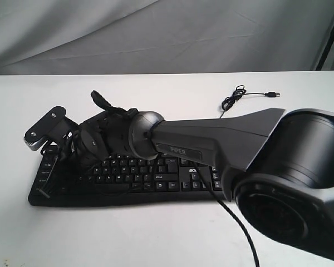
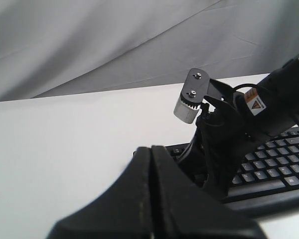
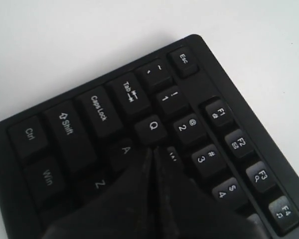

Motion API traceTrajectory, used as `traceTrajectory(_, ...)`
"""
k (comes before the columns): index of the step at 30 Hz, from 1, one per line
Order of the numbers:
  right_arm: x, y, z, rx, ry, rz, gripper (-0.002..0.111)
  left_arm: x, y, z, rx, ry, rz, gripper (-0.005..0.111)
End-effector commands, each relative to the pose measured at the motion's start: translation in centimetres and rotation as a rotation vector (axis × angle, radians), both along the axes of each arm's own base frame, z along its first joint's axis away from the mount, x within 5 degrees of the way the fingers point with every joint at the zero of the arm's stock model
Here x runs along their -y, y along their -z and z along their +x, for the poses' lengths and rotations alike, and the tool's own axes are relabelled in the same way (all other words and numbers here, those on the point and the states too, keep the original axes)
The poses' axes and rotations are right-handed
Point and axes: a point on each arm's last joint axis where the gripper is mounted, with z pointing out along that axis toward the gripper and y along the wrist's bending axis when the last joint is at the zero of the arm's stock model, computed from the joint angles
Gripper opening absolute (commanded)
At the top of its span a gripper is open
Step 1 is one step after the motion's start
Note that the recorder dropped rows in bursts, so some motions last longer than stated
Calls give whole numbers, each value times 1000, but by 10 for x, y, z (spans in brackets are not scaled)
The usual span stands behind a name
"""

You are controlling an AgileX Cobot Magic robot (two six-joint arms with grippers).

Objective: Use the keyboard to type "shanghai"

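Note:
The black keyboard [image 1: 156, 179] lies across the white table. My right arm reaches over it from the right to its left end. The right gripper [image 3: 154, 149] is shut with nothing in it. Its tips point down where the Q key [image 3: 152, 124], the A key [image 3: 124, 149] and the half-covered W key meet, and its fingers [image 3: 139, 199] hide the keys under them. In the exterior view the right gripper [image 1: 72, 164] is lost in dark shapes. The left gripper [image 2: 152, 148] is shut and empty, held off the keyboard's [image 2: 269, 174] left end, facing the right wrist [image 2: 224, 124].
The keyboard's thin black cable [image 1: 234, 100] coils on the table behind it and ends in a loose USB plug [image 1: 273, 94]. A grey cloth backdrop [image 1: 156, 33] hangs behind the table. The right arm's big elbow [image 1: 300, 178] fills the near right.

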Motion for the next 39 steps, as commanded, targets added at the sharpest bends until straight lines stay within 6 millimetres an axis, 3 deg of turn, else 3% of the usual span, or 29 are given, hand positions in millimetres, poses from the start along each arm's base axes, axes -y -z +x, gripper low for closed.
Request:
traceTrajectory(1,0,3,-2,-8,-12,-24,0,0,1,0,3,4,-3,0)
traceTrajectory(19,-1,12,-7,-30,-21,-53,0,0,1,0,3,4,-3,0)
traceTrajectory(23,1,0,-5,-6,-32,-58,0,0,1,0,3,4,-3,0)
traceTrajectory(33,19,-74,-11,100,7,-23,0,0,1,0,3,4,-3,0)
traceTrajectory(35,32,-77,-15,95,19,-21,0,0,1,0,3,4,-3,0)
traceTrajectory(39,59,-61,-18,49,77,-1,0,0,1,0,3,4,-3,0)
